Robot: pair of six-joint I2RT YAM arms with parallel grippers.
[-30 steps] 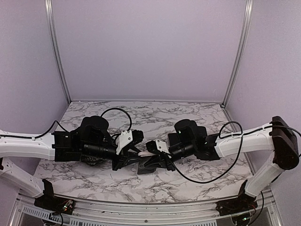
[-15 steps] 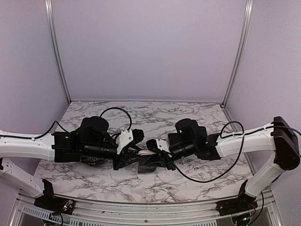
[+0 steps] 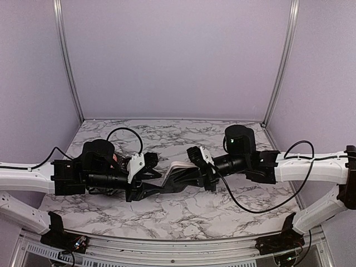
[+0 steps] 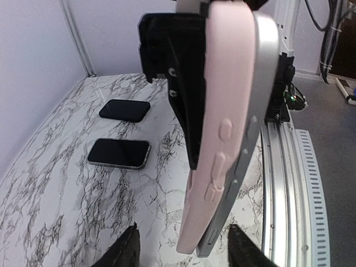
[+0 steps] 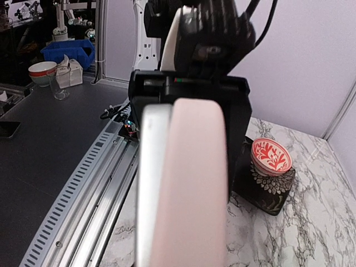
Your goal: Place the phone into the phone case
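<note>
Your right gripper clenches the pink phone case, with the silver phone against it, lifted at the frame centre; your left gripper stands released. Seating seems unfinished: next, press the edges together

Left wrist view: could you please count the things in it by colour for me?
Pink: 1, the case
Silver: 1, the phone
Black: 2, a near phone and a far slab, phone or case unclear
Total: 4
</note>
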